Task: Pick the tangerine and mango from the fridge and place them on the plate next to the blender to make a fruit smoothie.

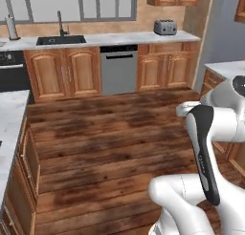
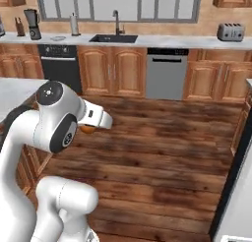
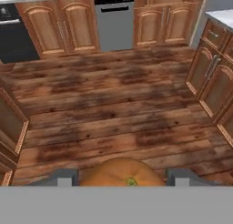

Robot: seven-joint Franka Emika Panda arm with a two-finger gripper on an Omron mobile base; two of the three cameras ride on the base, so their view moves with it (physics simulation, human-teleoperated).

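Your gripper (image 3: 121, 181) is closed around the tangerine (image 3: 122, 172): in the hand view the orange fruit sits squarely between the two dark fingertips (image 3: 63, 177), one on each side, its little green stem spot facing the camera. The jaws stand only as far apart as the fruit is wide. From the right base view you can see a sliver of the same orange tangerine (image 2: 87, 129) peeking out under the white forearm, held in the air above the wooden floor (image 2: 167, 137).

The hand looks out over the floor (image 3: 113, 104) toward the far run of wooden cabinets (image 3: 59, 27) and the grey dishwasher (image 3: 116, 22).

Look to the far counter (image 2: 162, 41) in the right base view: the blender (image 2: 32, 23) stands at its left end, dark with a smoky jug, and the pale plate (image 2: 58, 38) lies on the counter just to the right of it, well apart from the fruit you are carrying. A paper towel roll (image 2: 74, 24) stands beyond the plate, then the sink (image 2: 113, 38) with its tap, and a toaster (image 2: 231, 32) sits at the right end. The black oven (image 2: 60, 69) sits under the counter below the plate.

In the left base view your arm (image 1: 210, 148) rises at the lower right, with the dishwasher (image 1: 119, 69) and toaster (image 1: 165, 26) ahead across the floor.
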